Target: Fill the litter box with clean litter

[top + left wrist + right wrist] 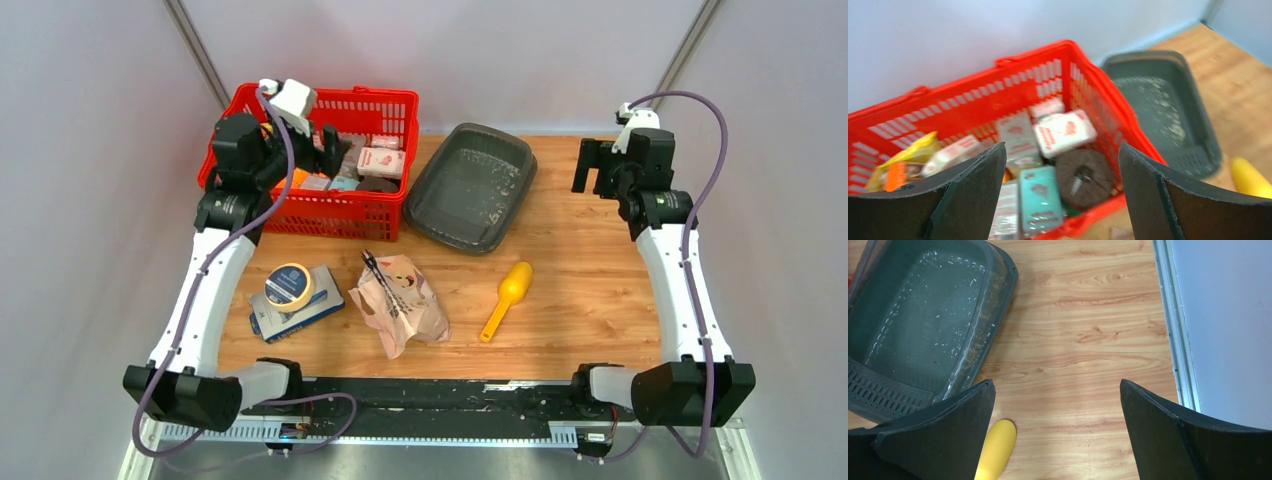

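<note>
The litter box (470, 187) is a dark grey shallow tray at the back middle of the table. It also shows in the left wrist view (1168, 110) and the right wrist view (923, 315). Only a thin scatter of pale litter grains (1170, 125) lies on its floor. My left gripper (327, 143) hangs open over the red basket (330, 212), with nothing between its fingers (1062, 150). My right gripper (590, 165) is open and empty (1056, 385), above bare wood to the right of the tray.
A pink-beige printed bag (400, 305) with a black clip lies in front of the tray. A yellow scoop (507, 298) rests to its right. A tape roll (289, 286) sits on a blue box (310, 312) at front left. The basket holds several packets.
</note>
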`<act>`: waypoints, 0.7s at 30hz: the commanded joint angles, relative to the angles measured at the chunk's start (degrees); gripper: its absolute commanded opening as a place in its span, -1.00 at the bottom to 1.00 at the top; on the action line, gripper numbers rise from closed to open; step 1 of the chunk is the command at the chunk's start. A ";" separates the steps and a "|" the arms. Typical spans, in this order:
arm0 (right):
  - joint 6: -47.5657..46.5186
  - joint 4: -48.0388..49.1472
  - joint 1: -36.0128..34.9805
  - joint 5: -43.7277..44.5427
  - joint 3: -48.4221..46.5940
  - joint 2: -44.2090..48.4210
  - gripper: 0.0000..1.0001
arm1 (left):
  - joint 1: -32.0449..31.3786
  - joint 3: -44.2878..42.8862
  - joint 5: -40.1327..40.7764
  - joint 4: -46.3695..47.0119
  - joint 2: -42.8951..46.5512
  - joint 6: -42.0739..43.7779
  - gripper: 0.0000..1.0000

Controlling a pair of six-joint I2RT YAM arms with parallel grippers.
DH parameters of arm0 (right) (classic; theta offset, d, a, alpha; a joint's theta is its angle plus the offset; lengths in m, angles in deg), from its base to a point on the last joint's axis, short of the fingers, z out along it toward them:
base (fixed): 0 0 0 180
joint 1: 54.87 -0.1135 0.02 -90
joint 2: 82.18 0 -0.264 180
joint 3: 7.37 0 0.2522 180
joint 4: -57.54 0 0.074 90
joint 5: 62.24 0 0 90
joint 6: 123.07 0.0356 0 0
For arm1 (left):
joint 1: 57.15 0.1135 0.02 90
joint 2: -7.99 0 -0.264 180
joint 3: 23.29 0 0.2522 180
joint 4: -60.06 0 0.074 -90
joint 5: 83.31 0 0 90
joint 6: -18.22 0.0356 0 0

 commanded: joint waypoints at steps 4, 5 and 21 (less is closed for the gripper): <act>-7.66 -0.19 -0.05 -7.07 -1.06 1.13 1.00 | -9.75 10.18 -7.25 -17.00 9.67 2.77 0.78; -11.50 -0.45 -0.05 -10.57 -0.97 1.57 1.00 | -10.11 11.96 -3.23 -18.93 10.47 -1.51 0.78; -16.20 -0.27 -9.98 -13.50 6.32 7.28 1.00 | -15.30 24.63 -8.89 -28.26 17.59 -7.09 0.75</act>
